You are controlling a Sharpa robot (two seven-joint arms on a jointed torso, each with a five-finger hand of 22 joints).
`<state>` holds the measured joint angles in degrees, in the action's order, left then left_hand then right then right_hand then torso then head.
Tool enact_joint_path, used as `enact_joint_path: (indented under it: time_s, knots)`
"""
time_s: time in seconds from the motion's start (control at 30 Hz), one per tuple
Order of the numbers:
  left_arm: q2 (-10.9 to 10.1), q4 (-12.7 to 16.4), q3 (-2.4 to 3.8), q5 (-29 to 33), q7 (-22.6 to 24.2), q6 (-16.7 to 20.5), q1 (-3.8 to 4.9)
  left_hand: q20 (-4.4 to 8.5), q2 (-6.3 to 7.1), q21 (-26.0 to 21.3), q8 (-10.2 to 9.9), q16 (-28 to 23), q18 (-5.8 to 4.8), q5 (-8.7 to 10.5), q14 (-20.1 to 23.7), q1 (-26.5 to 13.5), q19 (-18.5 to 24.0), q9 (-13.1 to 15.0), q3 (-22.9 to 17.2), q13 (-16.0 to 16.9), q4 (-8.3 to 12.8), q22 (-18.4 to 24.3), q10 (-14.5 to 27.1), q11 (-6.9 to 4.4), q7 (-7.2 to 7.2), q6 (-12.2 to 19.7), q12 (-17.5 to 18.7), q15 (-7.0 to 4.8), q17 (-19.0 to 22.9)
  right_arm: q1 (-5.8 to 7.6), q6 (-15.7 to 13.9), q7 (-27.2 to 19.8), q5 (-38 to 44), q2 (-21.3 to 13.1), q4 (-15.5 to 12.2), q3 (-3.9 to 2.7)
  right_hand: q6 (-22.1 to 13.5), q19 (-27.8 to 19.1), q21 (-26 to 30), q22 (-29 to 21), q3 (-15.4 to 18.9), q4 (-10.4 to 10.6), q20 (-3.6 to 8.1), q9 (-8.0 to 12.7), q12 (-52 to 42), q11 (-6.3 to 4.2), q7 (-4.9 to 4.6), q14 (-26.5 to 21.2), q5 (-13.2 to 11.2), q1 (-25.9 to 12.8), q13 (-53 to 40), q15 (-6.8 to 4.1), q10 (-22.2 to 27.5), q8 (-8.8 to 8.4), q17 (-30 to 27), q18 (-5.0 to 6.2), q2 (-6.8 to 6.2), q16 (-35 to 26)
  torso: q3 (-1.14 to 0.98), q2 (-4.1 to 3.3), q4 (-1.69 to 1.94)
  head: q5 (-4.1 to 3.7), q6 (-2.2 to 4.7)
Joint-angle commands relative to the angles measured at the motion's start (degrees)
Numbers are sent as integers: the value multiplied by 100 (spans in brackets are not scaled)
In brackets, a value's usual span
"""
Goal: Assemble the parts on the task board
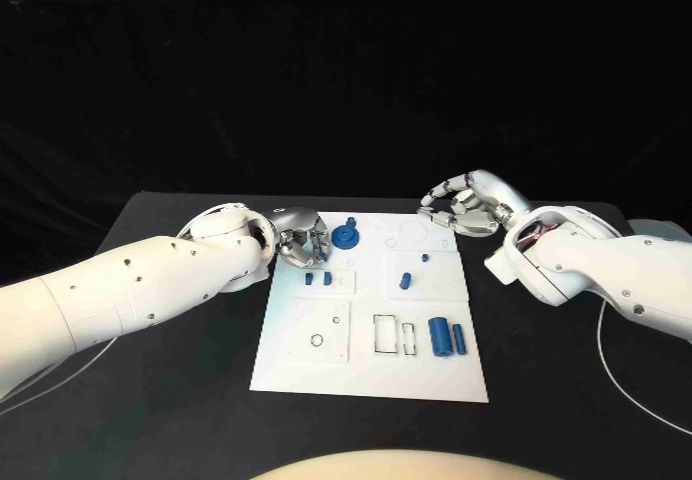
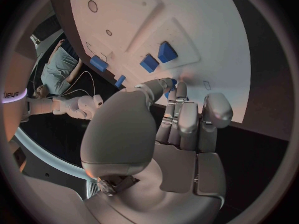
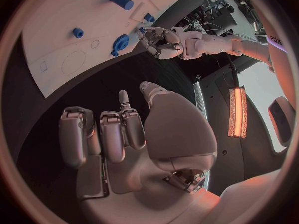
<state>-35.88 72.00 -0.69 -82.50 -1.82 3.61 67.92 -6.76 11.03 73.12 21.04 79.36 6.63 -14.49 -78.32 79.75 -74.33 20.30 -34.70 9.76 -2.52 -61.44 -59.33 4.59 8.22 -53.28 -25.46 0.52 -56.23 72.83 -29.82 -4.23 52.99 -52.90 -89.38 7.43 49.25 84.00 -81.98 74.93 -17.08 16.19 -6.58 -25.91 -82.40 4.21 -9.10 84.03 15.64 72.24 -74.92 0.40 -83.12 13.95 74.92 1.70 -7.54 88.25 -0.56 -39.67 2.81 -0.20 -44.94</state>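
The white task board lies in the middle of the black table, and most of its blue parts sit loose on it: two small blocks near its left edge, a short peg near its middle, two cylinders lying side by side toward its near right corner, and a round knob-like part standing close to its far edge. The left hand hangs over the far left corner of the board, just beside the knob-like part; in the left wrist view its fingers are curled down with the tips close to something small and blue at the board's surface, and they seem to pinch it. The right hand hovers off the far right corner of the board, fingers curled loosely inward with nothing between them. Judging by this, the step in hand is work at the far left of the board, most likely seating a piece there. The next move seems to be to open the left fingers and let go of that piece, with the right hand free to fetch a cylinder.
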Motion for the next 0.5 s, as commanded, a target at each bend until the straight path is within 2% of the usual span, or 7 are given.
enact_joint_path:
  time_s: [0.03,0.23,0.5]
  knots:
    - [19,16,0,28,4,-85,-2,18,-1,-16,-11,-5,-36,30,-18,-41,0,12,37,-1,4,-10,-39,-2,9,-50,22,-6,-7,-4,15,-33,24,0,-7,0,20,122,25,853,-35,-8,55,0,4,4,7,453,22,-55,-685,-35,23,29,872,52,-3,-26,4,1,5,-3,4]
    - [19,7,0,28,-45,-151,-2,20,5,-23,-14,-3,-33,33,-21,-42,6,12,42,-2,7,2,-40,-3,8,-50,26,-7,-14,-4,16,-33,24,-1,-5,0,20,122,25,853,-35,-8,55,0,4,4,7,453,22,-55,-685,-35,23,29,872,52,-3,-26,5,0,6,-8,-8]
    - [11,5,0,15,-88,-251,-2,14,85,-91,-101,-28,-17,31,26,-101,68,-8,98,-22,7,97,4,32,40,23,132,16,64,-4,16,-33,24,-1,0,0,20,122,25,853,-35,-8,55,0,4,4,7,453,22,-55,-685,-35,23,29,872,52,-3,-26,4,0,6,-6,-19]
